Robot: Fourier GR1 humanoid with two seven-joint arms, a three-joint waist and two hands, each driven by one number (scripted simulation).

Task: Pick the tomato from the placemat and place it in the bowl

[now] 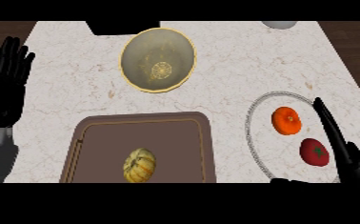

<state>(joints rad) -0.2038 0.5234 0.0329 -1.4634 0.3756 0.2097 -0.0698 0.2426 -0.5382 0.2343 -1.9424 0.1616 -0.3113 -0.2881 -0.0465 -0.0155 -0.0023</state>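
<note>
Tomato on the round mat, right hand open beside it

The tomato [314,151] lies on a round mat [259,116] with a pale rim, at the right side of the counter [239,61]. An orange fruit [287,120] sits on the same mat, just up and left of the tomato, the two close but apart.

The right hand [336,139] comes in from the lower right. Its fingers [325,116] are straight and stretched out, running along the right side of the tomato and holding nothing. Whether they touch the tomato cannot be told. The thumb [290,180] shows at the lower edge, below the tomato.

The bowl [157,59], yellow-rimmed with a pale pattern inside, stands toward the far middle of the counter, well apart from the tomato and up to its left.

A brown tray [141,123] lies at the near middle of the counter, with a small striped yellow squash [139,165] on it.

The left hand [14,77] rests open at the left edge, fingers up, holding nothing.

A dark object [116,26] and a pale round object [279,24] are cut off at the far edge
</note>
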